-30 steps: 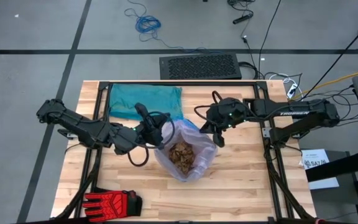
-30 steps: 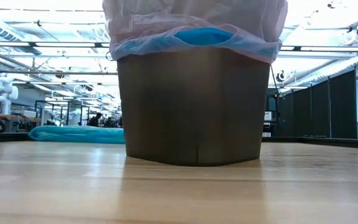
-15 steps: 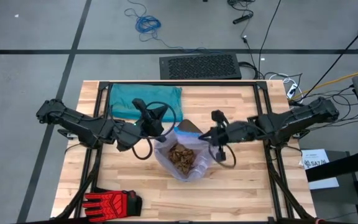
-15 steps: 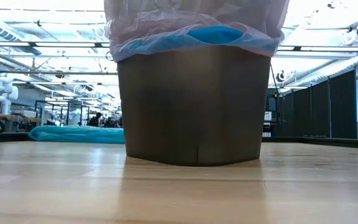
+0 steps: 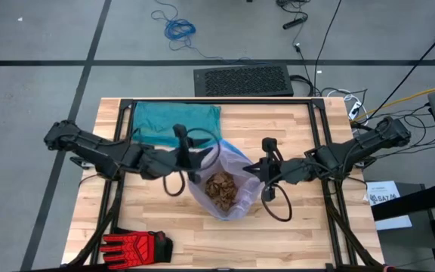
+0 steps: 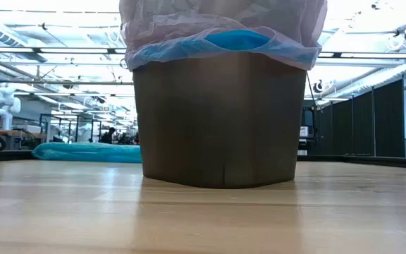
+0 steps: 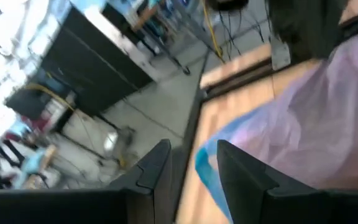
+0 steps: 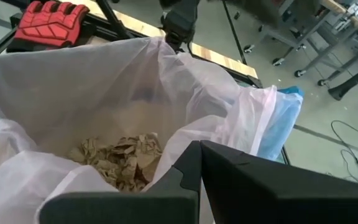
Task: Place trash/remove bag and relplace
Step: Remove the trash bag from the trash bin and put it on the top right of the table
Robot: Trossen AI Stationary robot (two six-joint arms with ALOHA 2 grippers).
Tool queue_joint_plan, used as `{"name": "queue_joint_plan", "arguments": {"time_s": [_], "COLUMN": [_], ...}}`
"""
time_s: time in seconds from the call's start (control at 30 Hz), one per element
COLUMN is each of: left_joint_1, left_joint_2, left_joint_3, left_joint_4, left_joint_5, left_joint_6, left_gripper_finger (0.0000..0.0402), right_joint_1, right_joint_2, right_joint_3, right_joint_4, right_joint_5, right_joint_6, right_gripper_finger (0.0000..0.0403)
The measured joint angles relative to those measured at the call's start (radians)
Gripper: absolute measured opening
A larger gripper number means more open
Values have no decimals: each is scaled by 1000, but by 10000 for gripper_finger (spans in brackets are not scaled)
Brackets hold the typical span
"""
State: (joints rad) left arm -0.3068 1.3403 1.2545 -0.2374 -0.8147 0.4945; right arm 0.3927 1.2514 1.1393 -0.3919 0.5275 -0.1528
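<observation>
Glove (image 5: 131, 246): red-and-black, flat on the near left corner of the desk (image 5: 293, 242); well apart from the work and not trash.
Bag (image 5: 232, 162): thin lilac-pink liner with a blue rim, standing mid-desk in a dark bin (image 6: 220, 123); judged light, limp and slippery, easily torn, so it is best taken by the bunched rim rather than the wall.
Trash (image 5: 221, 187): tan paper wads heaped in the bag's bottom; light, adding little weight to a lift.
Left end effector (image 5: 198, 155): at the bag's left rim, fingers parted, film beside them, nothing clamped.
Right end effector (image 5: 257, 168): at the right rim, fingers pressed together; whether film is pinched cannot be told.
Replacement bag (image 5: 176, 121): teal-green, flat at far left, beyond the left arm.
Obstruction: both arms crowd the bag's mouth.
</observation>
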Motion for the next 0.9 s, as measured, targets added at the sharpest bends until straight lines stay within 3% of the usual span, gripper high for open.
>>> {"name": "queue_joint_plan", "arguments": {"time_s": [0.37, 0.63, 0.8, 0.9], "left_joint_1": [234, 321, 356, 368], "left_joint_2": [0, 0, 5, 26], "left_joint_3": [0, 0, 0, -1], "left_joint_4": [-82, -114, -120, -122], "left_joint_5": [453, 503, 658, 692], "left_joint_6": [-211, -229, -280, -280], "left_gripper_finger": [128, 128, 128, 128], "right_joint_1": [0, 0, 0, 0], "right_joint_2": [0, 0, 0, 0], "right_joint_3": [0, 0, 0, 0], "right_joint_4": [7, 7, 7, 6], "right_joint_5": [-3, -4, -5, -5], "right_joint_6": [10, 10, 10, 10], "right_gripper_finger": [0, 0, 0, 0]}}
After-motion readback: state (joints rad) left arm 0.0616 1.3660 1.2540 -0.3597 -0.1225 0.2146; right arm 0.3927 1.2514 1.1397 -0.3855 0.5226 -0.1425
